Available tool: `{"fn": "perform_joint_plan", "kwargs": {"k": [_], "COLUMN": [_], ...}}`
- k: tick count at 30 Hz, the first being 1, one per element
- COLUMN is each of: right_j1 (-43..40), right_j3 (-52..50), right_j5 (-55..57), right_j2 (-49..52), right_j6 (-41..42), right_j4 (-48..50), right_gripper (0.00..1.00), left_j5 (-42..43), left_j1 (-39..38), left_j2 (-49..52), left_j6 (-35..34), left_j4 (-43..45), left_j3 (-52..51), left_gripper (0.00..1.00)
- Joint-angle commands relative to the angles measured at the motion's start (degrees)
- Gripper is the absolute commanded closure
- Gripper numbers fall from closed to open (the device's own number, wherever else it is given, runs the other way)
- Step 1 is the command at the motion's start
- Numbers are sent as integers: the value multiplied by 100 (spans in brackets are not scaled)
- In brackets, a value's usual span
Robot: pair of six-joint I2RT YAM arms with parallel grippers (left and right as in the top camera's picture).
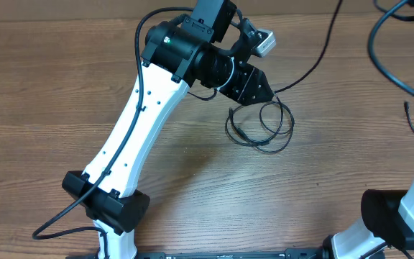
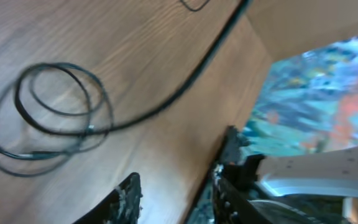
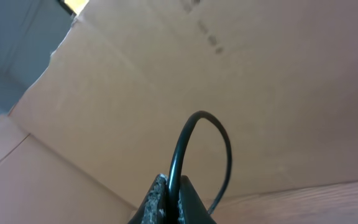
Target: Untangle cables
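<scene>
The cables (image 1: 261,129) lie as a small coil of thin black loops on the wooden table, just below and right of my left gripper (image 1: 266,93). In the left wrist view the coil (image 2: 91,129) sits upper left, ahead of my left gripper (image 2: 176,186), which is open with only bare table between its fingers. One long black cord (image 1: 320,56) runs from the coil toward the back right; it crosses the left wrist view (image 2: 191,74) diagonally. My right gripper (image 3: 171,183) is shut on a black cable (image 3: 185,134) that arches up out of its fingertips. That gripper is outside the overhead view.
My left arm's white link (image 1: 139,137) slants across the table's left half. Thicker black arm wires (image 1: 383,57) hang at the back right, and the right arm's base (image 1: 401,216) stands at the front right. A cardboard wall (image 3: 229,74) fills the right wrist view.
</scene>
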Motion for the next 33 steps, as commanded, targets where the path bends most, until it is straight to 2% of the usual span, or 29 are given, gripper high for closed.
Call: {"fn": "perform_joint_plan", "kwargs": {"k": [1, 2, 6, 11, 18, 26, 33], "right_j1": [-98, -98, -98, -98, -98, -92, -92], "right_j3": [7, 7, 7, 7, 7, 7, 7], "right_j5": [-297, -315, -374, -833, -1189, -1934, -2332], "right_j2": [17, 17, 28, 61, 72, 72, 70], "right_j6": [-166, -166, -278, -649, -782, -1764, -1978], "right_j4": [116, 118, 146, 225, 328, 374, 372], "right_gripper": [96, 96, 96, 96, 96, 96, 96], "left_j5": [293, 105, -1014, -1239, -1727, -2380, -2610], "left_j1": [-236, -308, -542, -649, -553, -529, -538], "left_j2": [50, 50, 50, 50, 50, 50, 50], "left_j6": [-704, -909, -3106, -4750, -5541, -7484, -8939], "left_j4": [24, 66, 92, 96, 9, -227, 181], "left_j3": [79, 79, 79, 79, 79, 79, 79], "left_gripper": [58, 52, 49, 51, 53, 53, 53]}}
